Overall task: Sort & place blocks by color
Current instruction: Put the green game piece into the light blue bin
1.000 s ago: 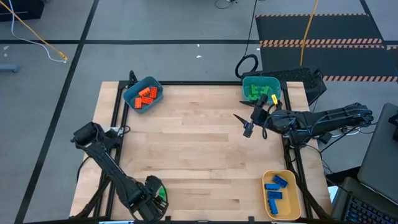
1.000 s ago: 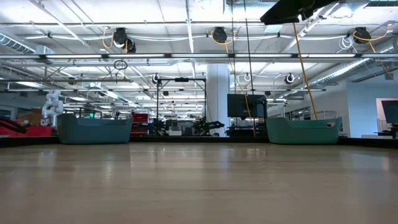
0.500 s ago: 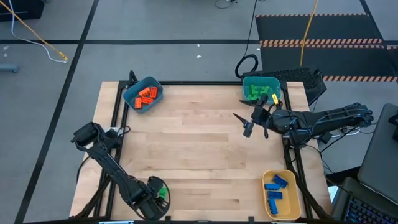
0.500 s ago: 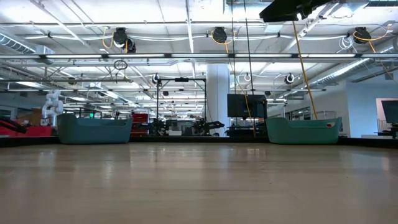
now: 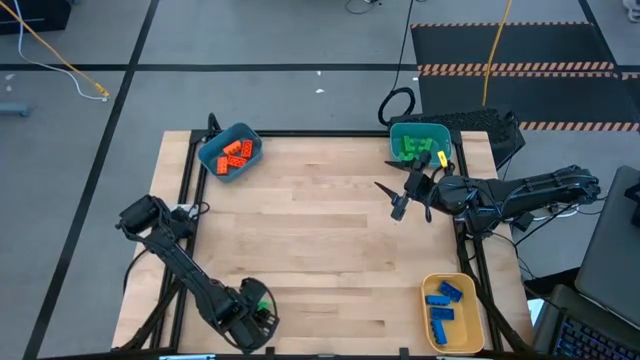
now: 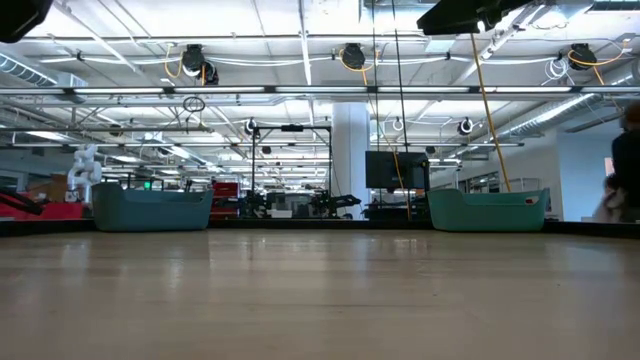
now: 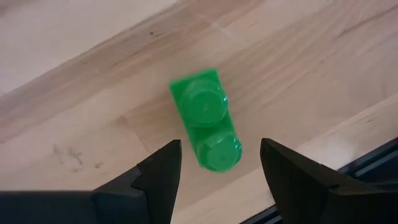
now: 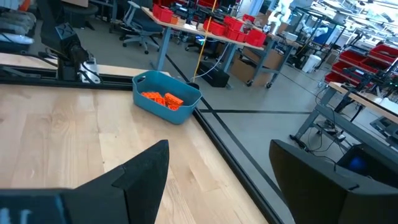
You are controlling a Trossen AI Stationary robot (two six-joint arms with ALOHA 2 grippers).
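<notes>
One green block (image 7: 208,124) lies studs up on the wooden table (image 5: 320,240) close to its near edge, left of centre; in the high view the green block (image 5: 263,303) shows beside my left arm. My left gripper (image 7: 219,147) hangs over it pointing down, open, one finger on either side of the block and clear of it. My right gripper (image 5: 390,200) hovers open and level over the table's right half, by the bin of green blocks (image 5: 419,142), with nothing between its fingers (image 8: 149,168).
A teal bin with orange blocks (image 5: 230,152) stands at the far left corner, a yellow bin with blue blocks (image 5: 446,310) at the near right corner. The table's dark edge rail (image 7: 373,168) runs just beside the green block. A person (image 6: 622,185) shows beyond the table.
My left gripper has sunk toward the green block at the near edge, staying open. The block has not moved, and my right arm has kept still.
</notes>
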